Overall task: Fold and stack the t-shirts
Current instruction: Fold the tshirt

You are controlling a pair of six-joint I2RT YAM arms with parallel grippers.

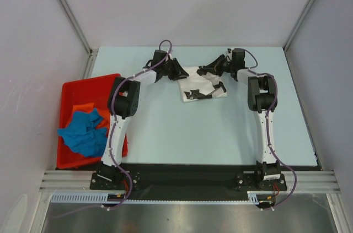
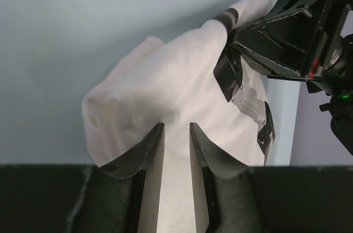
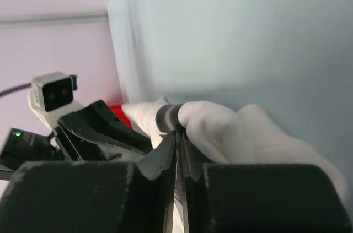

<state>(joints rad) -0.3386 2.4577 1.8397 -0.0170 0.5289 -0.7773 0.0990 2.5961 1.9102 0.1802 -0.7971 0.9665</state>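
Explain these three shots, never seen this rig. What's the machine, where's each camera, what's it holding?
Two small robot arms are bolted at the near edge of a table. The overhead view looks down from behind them. The other two views come from cameras on each wrist. The right hand pinches a white shirt lying at the far side. In the left wrist view, cloth shows between its parted fingers. A red bin on the left holds blue and orange shirts.

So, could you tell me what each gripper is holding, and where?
The left gripper is parted at the white t-shirt's left edge, holding nothing; the right gripper pinches a bunched fold by the black print.
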